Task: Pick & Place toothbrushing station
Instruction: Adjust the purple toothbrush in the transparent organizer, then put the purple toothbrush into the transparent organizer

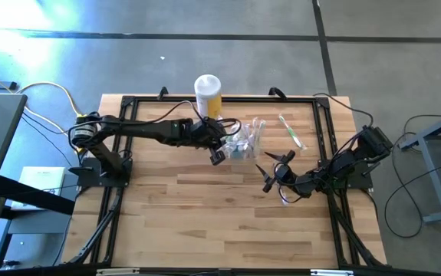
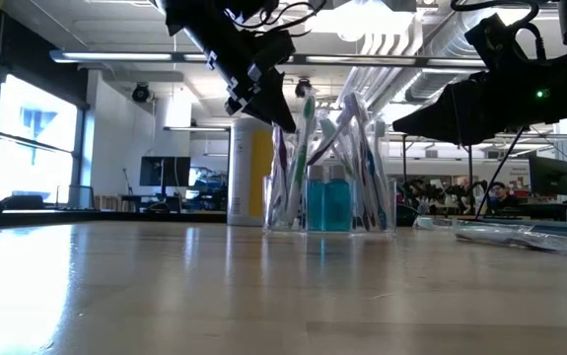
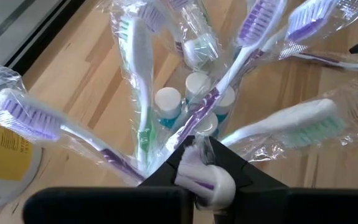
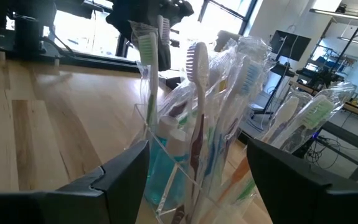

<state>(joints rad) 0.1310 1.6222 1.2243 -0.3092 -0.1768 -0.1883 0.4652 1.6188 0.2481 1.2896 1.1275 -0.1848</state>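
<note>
The bench (image 1: 205, 207) is showing pale, smooth wood planks with a soft sheen. The toothbrushing station (image 2: 330, 205) is looking like clear glossy plastic, its toothbrushes (image 3: 138, 93) sitting in crinkled transparent film wrappers. The yellow canister (image 1: 208, 96) is wearing a white plastic lid. The left pincer (image 3: 203, 171) is showing matt black plastic.

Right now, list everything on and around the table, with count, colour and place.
toothbrushing station: one, clear, table's far middle, filled with wrapped toothbrushes and small blue bottles.
yellow canister: one, white lid, far edge, behind the station.
loose wrapped toothbrushes: two, one green and white, one purple and white, flat on the table right of the station.
table: one, light wood.
left gripper: jaws closed on a wrapped toothbrush standing in the station.
right gripper: jaws open, near the station, empty.
</note>
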